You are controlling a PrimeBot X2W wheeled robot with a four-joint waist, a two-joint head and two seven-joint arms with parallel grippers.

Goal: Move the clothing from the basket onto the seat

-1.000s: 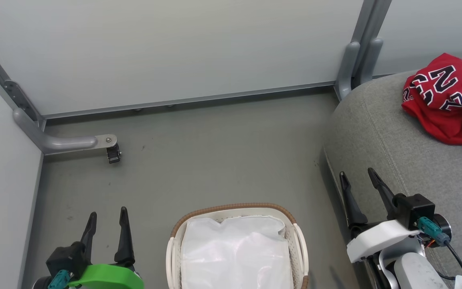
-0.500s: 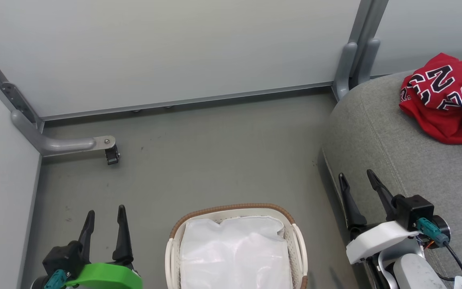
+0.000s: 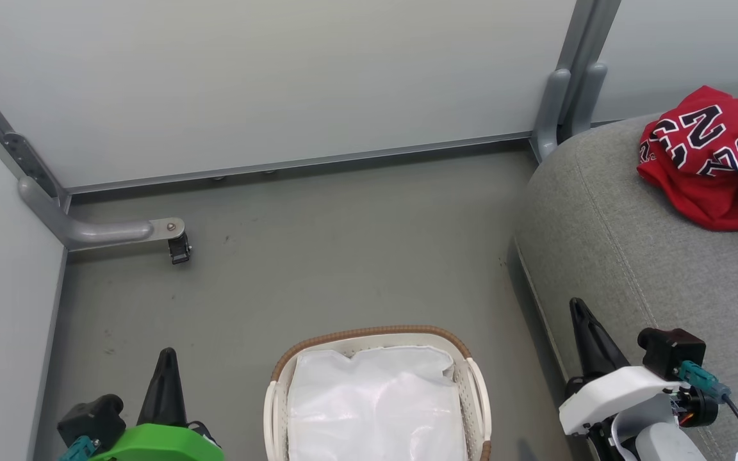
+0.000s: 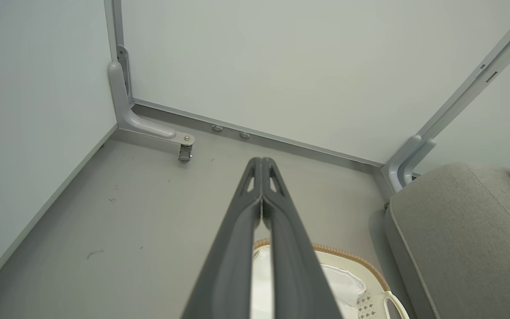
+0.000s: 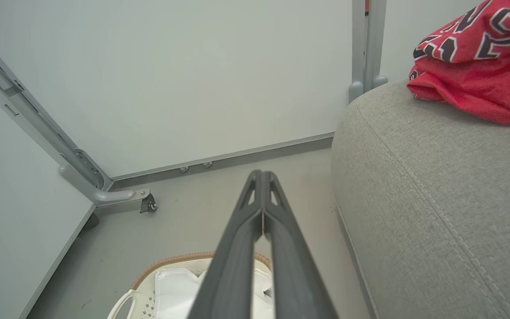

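Observation:
The red clothing (image 3: 715, 160) with black, white-edged letters lies bunched on the grey seat (image 3: 638, 256) at the right; it is also seen as clothing (image 5: 476, 62) on the seat (image 5: 436, 208). The basket (image 3: 369, 339) stands on the floor at bottom centre, holding just its white liner (image 3: 375, 403). My left gripper (image 3: 166, 358) is shut and empty, left of the basket. My right gripper (image 3: 579, 310) is shut and empty, beside the seat's front edge. In the wrist views the left gripper (image 4: 261, 161) and right gripper (image 5: 261, 174) show fingertips pressed together.
Pale partition walls close off the back and left. A grey bracket foot with a small caster (image 3: 180, 246) juts onto the floor at the left. A grey post (image 3: 567, 96) stands behind the seat's corner. Bare grey floor (image 3: 343, 256) lies between basket and wall.
Both grippers have closed from open to shut and drawn back toward the bottom edge. The clothing, basket and seat have not moved.

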